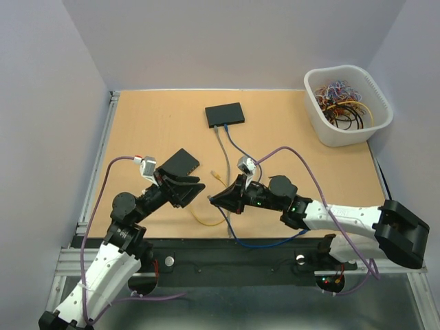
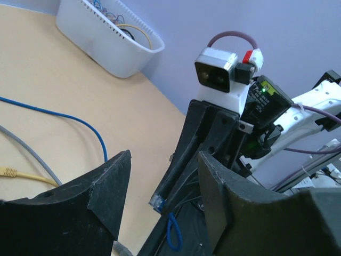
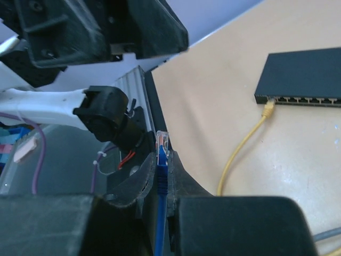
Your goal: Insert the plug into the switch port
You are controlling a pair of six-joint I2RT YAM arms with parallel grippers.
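My right gripper is shut on the blue cable just behind its clear plug, which sticks out past the fingertips. The plug also shows in the left wrist view, between my open, empty left jaws. My left gripper points at the right gripper, a short gap apart. A black switch lies just beyond the left gripper; its port row faces the right wrist camera. A second black switch sits further back with grey and blue cables plugged in.
A yellow cable lies on the table, its plug by the near switch's ports. A white basket of cables stands at the back right. The blue cable loops along the front edge.
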